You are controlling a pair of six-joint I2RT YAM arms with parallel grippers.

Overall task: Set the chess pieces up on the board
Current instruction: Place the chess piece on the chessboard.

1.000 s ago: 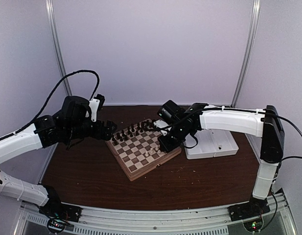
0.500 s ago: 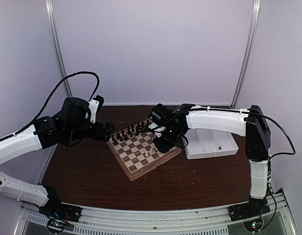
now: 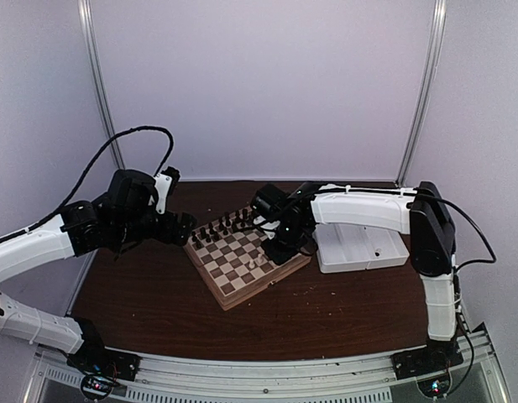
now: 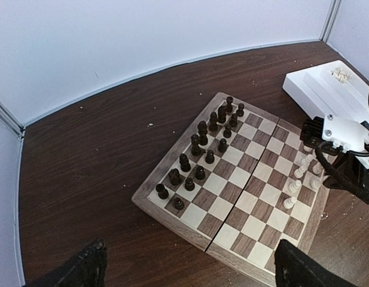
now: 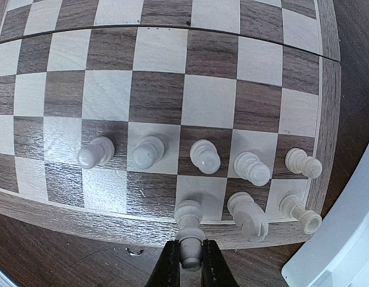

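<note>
The board (image 3: 252,291) lies at an angle mid-table, with dark figures along its far-left side. Several cream-white chess pieces (image 5: 205,156) stand in two rows at its right edge. My right gripper (image 5: 189,258) is shut on the top of one white piece (image 5: 189,239), whose base is at a light square in the edge row; I cannot tell if it touches. From above, the right gripper (image 3: 279,249) hangs over the board's right side. Off the board's left corner, my left gripper (image 4: 190,272) is open and empty, wide fingers (image 4: 82,269) apart.
A white tray (image 3: 363,245) sits just right of the board, close to the right arm's wrist. Dark figures (image 4: 202,149) fill two rows on the far-left side. Small crumbs dot the brown table (image 3: 326,311). Walls close in behind and to both sides.
The right arm has lowered its closed gripper over the board's right edge rows. The left arm has barely shifted.
</note>
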